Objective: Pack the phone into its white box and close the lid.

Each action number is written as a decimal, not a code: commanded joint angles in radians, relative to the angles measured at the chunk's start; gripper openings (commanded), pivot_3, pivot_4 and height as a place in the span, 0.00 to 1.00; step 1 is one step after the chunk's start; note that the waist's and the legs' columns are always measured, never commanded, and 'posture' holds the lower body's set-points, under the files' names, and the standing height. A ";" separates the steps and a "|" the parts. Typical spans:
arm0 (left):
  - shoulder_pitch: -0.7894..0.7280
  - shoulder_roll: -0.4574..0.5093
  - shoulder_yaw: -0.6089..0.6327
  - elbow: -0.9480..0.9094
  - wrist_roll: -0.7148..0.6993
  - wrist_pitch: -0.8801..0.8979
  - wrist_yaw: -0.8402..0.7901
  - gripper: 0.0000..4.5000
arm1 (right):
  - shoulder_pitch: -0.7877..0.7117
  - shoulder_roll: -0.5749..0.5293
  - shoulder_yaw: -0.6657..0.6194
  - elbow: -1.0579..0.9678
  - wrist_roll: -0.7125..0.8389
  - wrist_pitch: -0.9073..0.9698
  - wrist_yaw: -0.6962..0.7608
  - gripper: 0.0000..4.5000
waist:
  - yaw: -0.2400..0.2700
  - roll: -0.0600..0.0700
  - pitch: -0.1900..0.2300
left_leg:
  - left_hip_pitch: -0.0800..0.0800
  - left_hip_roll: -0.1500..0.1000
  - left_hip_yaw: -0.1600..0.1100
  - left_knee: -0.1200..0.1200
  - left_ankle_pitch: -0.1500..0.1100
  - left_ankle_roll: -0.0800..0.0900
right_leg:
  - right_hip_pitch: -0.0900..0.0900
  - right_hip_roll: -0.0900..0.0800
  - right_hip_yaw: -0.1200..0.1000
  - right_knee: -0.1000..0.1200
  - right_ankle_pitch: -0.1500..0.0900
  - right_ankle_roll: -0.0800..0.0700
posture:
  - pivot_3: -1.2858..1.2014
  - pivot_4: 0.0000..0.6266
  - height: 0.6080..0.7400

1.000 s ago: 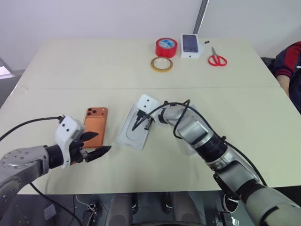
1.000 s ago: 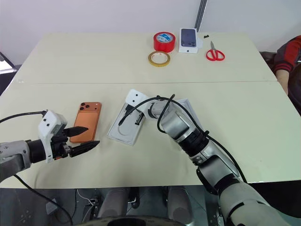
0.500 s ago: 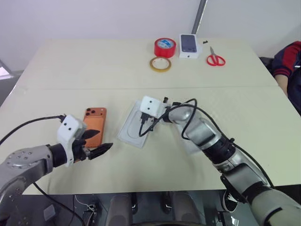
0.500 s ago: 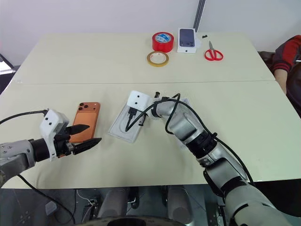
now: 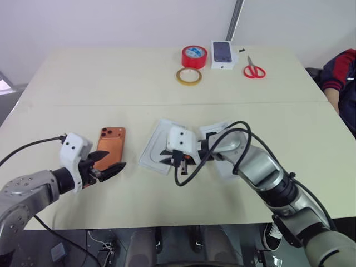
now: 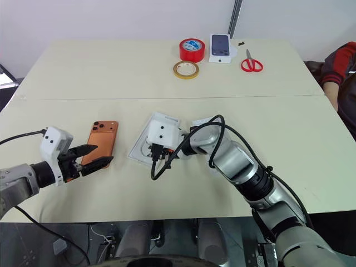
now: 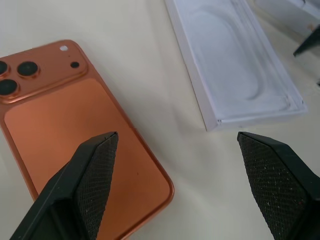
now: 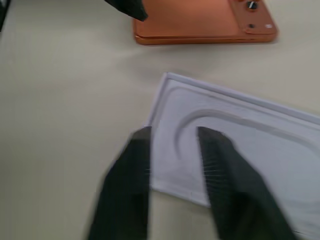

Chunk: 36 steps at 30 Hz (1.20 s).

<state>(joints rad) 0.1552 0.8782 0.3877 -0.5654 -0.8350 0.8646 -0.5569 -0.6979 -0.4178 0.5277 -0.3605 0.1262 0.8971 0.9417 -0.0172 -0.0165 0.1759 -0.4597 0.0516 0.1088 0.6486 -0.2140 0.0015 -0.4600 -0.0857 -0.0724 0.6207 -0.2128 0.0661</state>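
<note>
We see the phone (image 5: 110,150) lying camera-side up on the table (image 5: 111,78), just left of the lid (image 7: 235,65). Our left gripper (image 5: 109,166) hovers spread above the phone's near end, empty. Our right gripper (image 8: 175,165) hangs over the lid, fingers parted, holding nothing.

A wide cream tabletop (image 5: 111,78) stands before a plain white wall (image 5: 111,22), with a grey pole (image 5: 238,19) behind it.
</note>
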 commanded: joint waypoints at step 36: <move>0.072 0.028 0.034 -0.037 0.185 -0.145 -0.206 0.89 | 0.080 -0.239 -0.008 -0.200 0.103 0.024 0.005 0.01 | 0.002 0.000 0.000 | 0.000 0.000 0.000 0.000 0.000 0.000 | 0.000 0.000 0.000 -0.001 0.000 -0.001 | 0.52 0.24 1.00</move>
<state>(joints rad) 0.2345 0.9050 0.4135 -0.5996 -0.6562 0.7291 -0.7609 -0.6210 -0.6580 0.5574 -0.5089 0.2048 0.9296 0.9386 -0.0148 -0.0165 0.1755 -0.4599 0.0518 0.1089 0.6490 -0.2141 0.0018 -0.4600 -0.0857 -0.0725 0.6201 -0.2124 0.0653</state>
